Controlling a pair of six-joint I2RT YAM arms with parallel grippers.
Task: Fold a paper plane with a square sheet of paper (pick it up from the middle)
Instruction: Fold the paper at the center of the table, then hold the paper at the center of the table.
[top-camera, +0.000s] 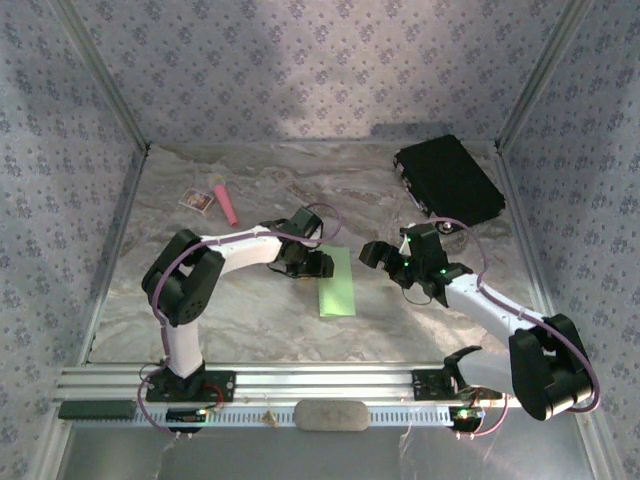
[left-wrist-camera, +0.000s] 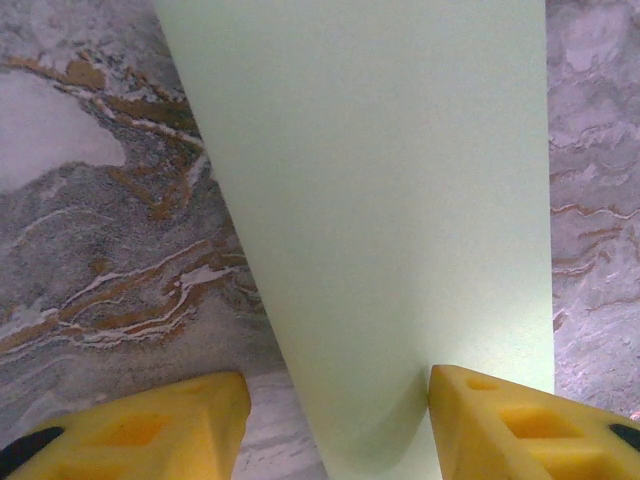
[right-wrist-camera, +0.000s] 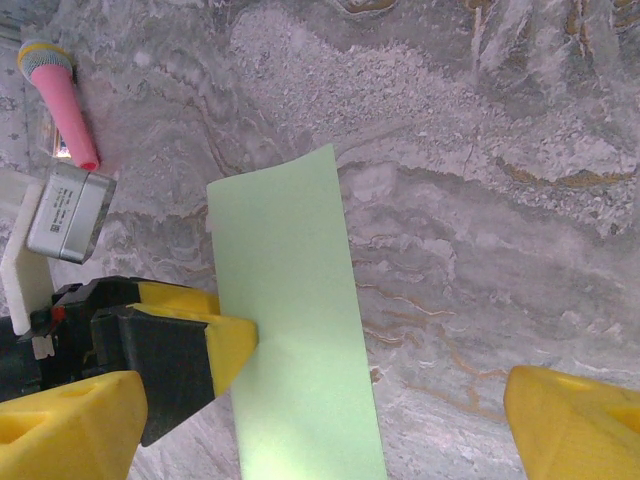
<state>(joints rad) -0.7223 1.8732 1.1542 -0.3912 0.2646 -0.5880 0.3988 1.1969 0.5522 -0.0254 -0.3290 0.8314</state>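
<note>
Lime-green sheet of paper (top-camera: 337, 283) lies flat mid-table on the marble table (top-camera: 250, 320), folded to a long narrow strip, between my two pincers. My left pincer (left-wrist-camera: 340, 385) is roughly half open at the strip's left edge. One yellow finger (left-wrist-camera: 510, 420) touches the paper, the other sits over bare table just beside it, so nothing is clamped and I have no grip. My right pincer (right-wrist-camera: 320, 430) is to the right of the strip, jaws spread wide, holding nothing. Around: a pink stick (top-camera: 226, 204) with a yellow-ringed tip and a small white picture card (top-camera: 197, 201) just beside it, far left, well apart from the paper. A flat black case (top-camera: 448, 180) lies at the far right corner, also well apart. A grey oblong pad (top-camera: 332, 414) sits by the aluminium rail (top-camera: 300, 380) at the near edge. Nearest thing to the sheet is my own left pincer, against its edge. Writing: a small grey box (right-wrist-camera: 65, 210) on my left wrist carries a label, print too small to read; the card's picture is too small to make out.
</note>
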